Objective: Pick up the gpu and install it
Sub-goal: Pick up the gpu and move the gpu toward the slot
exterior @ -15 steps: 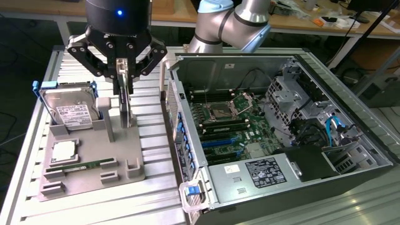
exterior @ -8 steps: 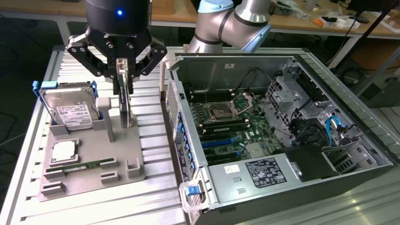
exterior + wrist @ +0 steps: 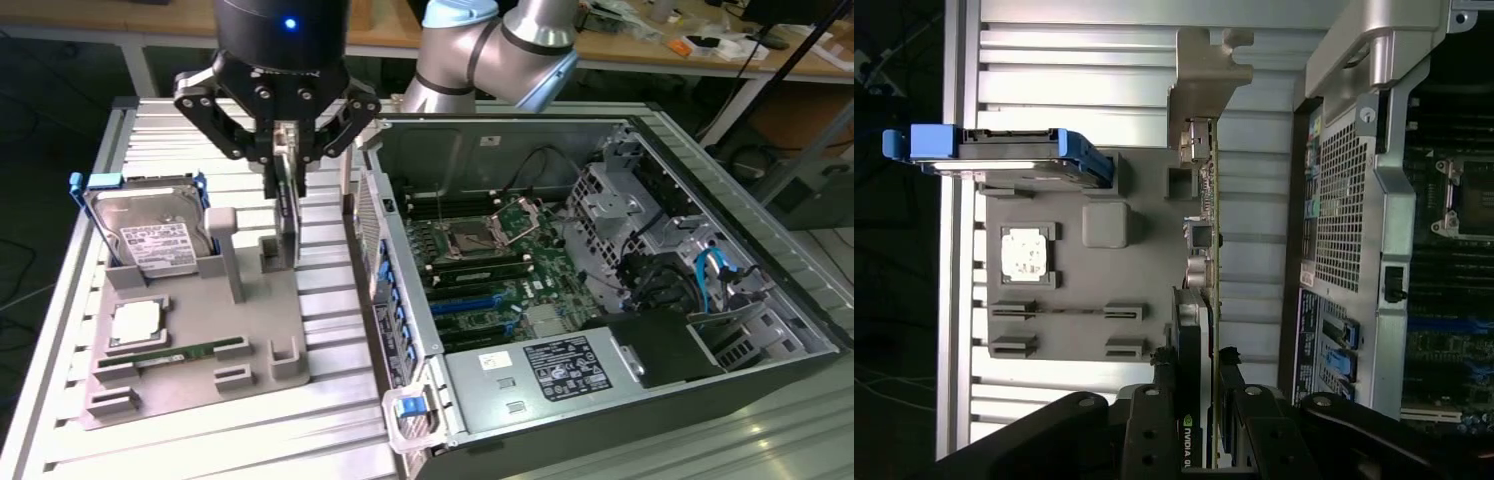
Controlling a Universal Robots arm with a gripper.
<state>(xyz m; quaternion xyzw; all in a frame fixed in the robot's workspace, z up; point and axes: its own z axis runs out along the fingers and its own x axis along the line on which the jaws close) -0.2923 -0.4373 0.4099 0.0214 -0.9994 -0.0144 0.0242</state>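
Wrist view: claw (image 3: pixel 1197 362) clamps thin gpu (image 3: pixel 1200 236).

Wooden workbenches (image 3: pixel 627 45) behind slatted table (image 3: pixel 334 430)

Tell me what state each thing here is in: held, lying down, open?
gpu: upright on edge, gripped at its top, lower end clear of the grey holder.
end effector: closed on the gpu.
hard drive: propped leaning in the holder, in a blue frame.
processor chip: lying flat in its recess.
memory stick: lying in its holder slot.
computer case: on its side, open, side panel off.
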